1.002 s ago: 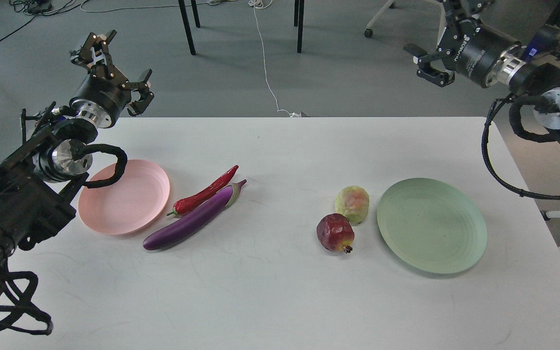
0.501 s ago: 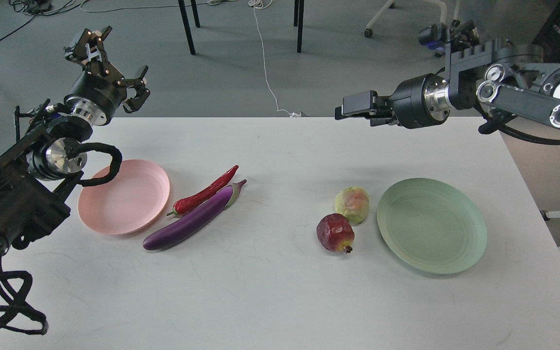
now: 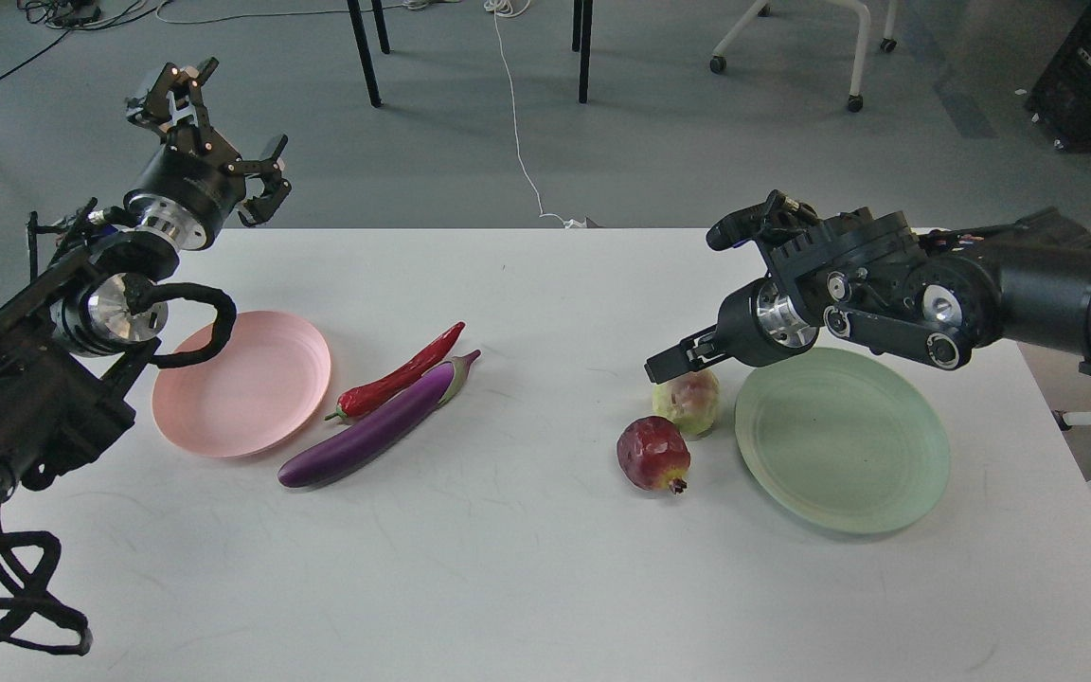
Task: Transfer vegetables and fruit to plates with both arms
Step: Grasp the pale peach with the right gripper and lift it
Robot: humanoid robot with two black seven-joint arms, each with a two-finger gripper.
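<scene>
A white table (image 3: 527, 568) fills the lower frame, with grey floor, black chair legs (image 3: 366, 52) and a white cable (image 3: 517, 123) seen along the top. At upper left, the left gripper (image 3: 209, 128) is held above the table's far corner, fingers spread wide and nothing held. At centre right, the right gripper (image 3: 669, 360) is seen just above the yellow-green fruit (image 3: 688, 403); whether its fingers are parted cannot be told. The pomegranate (image 3: 652, 455) sits touching that fruit, beside the green plate (image 3: 839, 440). Left of centre, the eggplant (image 3: 375, 424) and chili pepper (image 3: 399, 374) lie side by side next to the pink plate (image 3: 242, 384).
</scene>
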